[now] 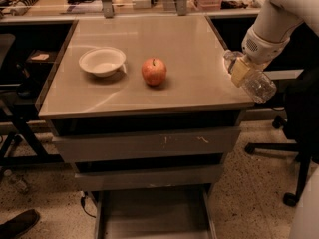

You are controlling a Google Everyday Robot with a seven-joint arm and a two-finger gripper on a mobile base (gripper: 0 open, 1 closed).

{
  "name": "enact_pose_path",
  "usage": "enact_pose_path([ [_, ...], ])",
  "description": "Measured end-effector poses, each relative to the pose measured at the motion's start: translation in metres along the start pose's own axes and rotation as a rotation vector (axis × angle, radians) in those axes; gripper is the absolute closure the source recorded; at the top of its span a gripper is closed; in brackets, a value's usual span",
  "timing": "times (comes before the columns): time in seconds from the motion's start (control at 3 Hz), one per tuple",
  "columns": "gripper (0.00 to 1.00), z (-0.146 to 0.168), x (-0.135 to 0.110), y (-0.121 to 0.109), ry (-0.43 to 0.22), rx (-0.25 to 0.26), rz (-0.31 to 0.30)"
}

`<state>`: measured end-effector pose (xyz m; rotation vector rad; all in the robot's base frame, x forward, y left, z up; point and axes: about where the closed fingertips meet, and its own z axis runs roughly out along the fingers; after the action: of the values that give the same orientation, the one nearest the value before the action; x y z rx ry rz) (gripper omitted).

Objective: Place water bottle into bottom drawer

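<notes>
The water bottle (255,82), clear crinkled plastic, is held tilted in my gripper (241,71) at the right edge of the cabinet top, its body sticking out past the edge. The gripper is shut on the bottle near its upper end. The bottom drawer (152,214) is pulled open at the bottom of the view, a shallow grey tray with nothing in it, well below and to the left of the bottle.
A white bowl (101,61) and a red apple (154,71) sit on the cabinet top (189,44). Two shut grey drawer fronts (149,144) lie above the open drawer. An office chair base (289,153) stands at the right. A shoe (19,224) is at the lower left.
</notes>
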<state>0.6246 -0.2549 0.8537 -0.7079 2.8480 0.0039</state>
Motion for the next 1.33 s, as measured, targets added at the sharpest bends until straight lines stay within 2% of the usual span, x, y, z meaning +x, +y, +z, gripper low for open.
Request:
enact_pose_path([
  [0.33,1.0,0.0,0.0,0.0,0.0,0.0,0.0],
  [0.67,1.0,-0.014,0.014,0.013,-0.007,0.019,-0.02],
  [1.0,1.0,-0.031,0.052,0.041,0.003,0.024,-0.028],
  [1.33,1.0,-0.035,0.098,0.072,0.041,-0.003,-0.031],
])
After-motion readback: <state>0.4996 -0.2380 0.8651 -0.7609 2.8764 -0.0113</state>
